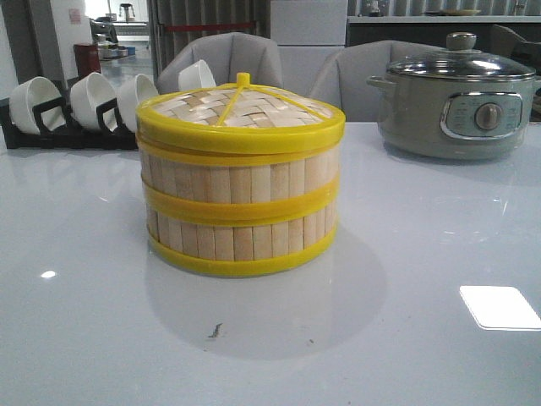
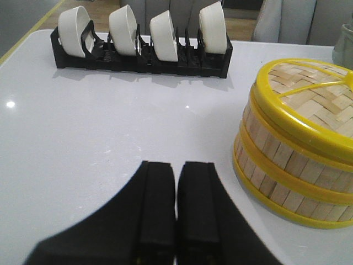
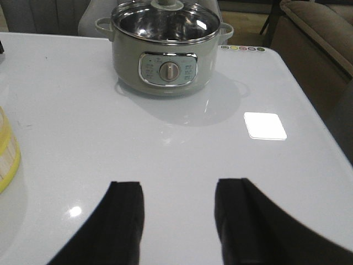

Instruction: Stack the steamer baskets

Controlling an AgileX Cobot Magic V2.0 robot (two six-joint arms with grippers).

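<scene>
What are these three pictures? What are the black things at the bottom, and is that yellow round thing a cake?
A robot with two arms took them. One camera looks forward over the white table; the others ride on each wrist. The black shapes are its fingers: the left hand is shut and empty, the right hand is open and empty. No cake: those are steamer baskets stacked up, with a woven lid on top. Behind stand white bowls in a black rack and a grey-green pot.

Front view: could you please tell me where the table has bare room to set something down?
Bare table lies in front of the stacked steamer baskets, and between them and the pot. The bowl rack crowds the far left.
</scene>
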